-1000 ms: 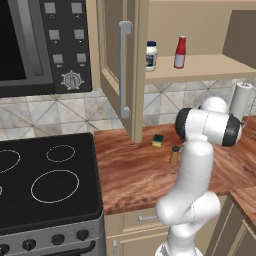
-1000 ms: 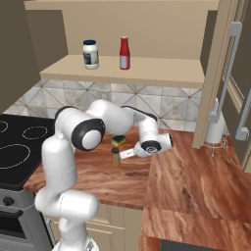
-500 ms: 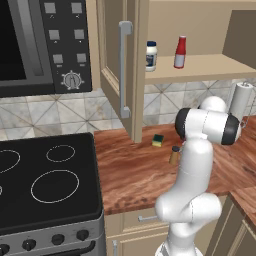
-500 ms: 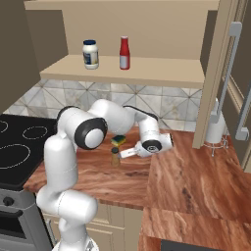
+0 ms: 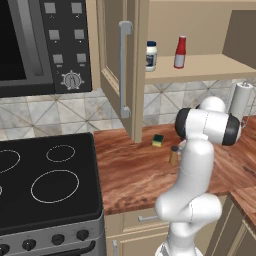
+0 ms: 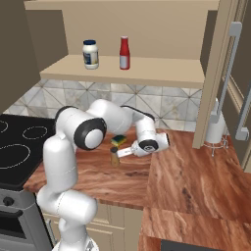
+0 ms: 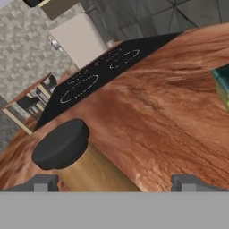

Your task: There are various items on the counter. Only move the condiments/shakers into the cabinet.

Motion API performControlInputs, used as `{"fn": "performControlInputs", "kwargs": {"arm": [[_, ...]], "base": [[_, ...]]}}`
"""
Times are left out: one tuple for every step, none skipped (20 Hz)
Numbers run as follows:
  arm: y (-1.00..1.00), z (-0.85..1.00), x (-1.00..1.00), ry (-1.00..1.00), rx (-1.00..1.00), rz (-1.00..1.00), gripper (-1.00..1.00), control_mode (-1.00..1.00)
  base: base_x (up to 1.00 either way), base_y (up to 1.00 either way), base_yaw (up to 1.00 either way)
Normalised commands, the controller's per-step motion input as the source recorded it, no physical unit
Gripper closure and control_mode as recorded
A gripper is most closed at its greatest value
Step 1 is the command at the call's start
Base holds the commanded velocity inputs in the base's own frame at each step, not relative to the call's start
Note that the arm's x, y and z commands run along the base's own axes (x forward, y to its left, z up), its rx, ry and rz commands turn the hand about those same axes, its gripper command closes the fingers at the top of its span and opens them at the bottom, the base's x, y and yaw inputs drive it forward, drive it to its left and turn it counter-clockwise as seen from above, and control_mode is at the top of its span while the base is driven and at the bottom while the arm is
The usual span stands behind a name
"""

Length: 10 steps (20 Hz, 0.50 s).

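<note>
The small tan-brown shaker with a dark top stands on the counter, just in front of the green-and-yellow sponge. My gripper lies low and level beside it, open. In the hand view the shaker sits between my fingertips, close to the left one, with the gripper not closed on it. The white jar and the red squeeze bottle stand on the shelf of the open cabinet. From the left base view the shaker shows beside my arm.
The cabinet door hangs open over the counter's left part. A black stovetop borders the counter on the left. A paper towel roll stands at the back right. The sponge is at the hand view's right edge.
The arm has shifted only slightly and the hand has eased a little toward the shaker. The jaws stay open and only the shaker on the counter has moved slightly.
</note>
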Motion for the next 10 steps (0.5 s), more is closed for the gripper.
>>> {"fn": "performControlInputs", "kwargs": {"arm": [[0.19, 0.00, 0.00, 0.00, 0.00, 0.00, -1.00, -1.00], [0.19, 0.00, 0.00, 0.00, 0.00, 0.00, -1.00, -1.00], [0.19, 0.00, 0.00, 0.00, 0.00, 0.00, -1.00, -1.00], [0.19, 0.00, 0.00, 0.00, -0.01, 0.00, -1.00, -1.00], [0.19, 0.00, 0.00, 0.00, -0.01, 0.00, -1.00, -1.00], [0.16, 0.00, 0.00, 0.00, -0.01, 0.00, -1.00, -1.00], [0.14, 0.00, 0.00, 0.00, -0.01, 0.00, -1.00, -1.00], [0.13, 0.00, 0.00, 0.00, 0.00, 0.00, -1.00, -1.00], [0.13, 0.00, 0.00, 0.00, 0.00, 0.00, -1.00, -1.00], [0.14, 0.00, 0.00, 0.00, -0.01, 0.00, -1.00, -1.00]], "base": [[0.00, 0.00, 0.00], [0.00, 0.00, 0.00], [0.00, 0.00, 0.00], [0.00, 0.00, 0.00], [0.00, 0.00, 0.00], [0.00, 0.00, 0.00], [0.00, 0.00, 0.00], [0.00, 0.00, 0.00], [0.00, 0.00, 0.00], [0.00, 0.00, 0.00]]}}
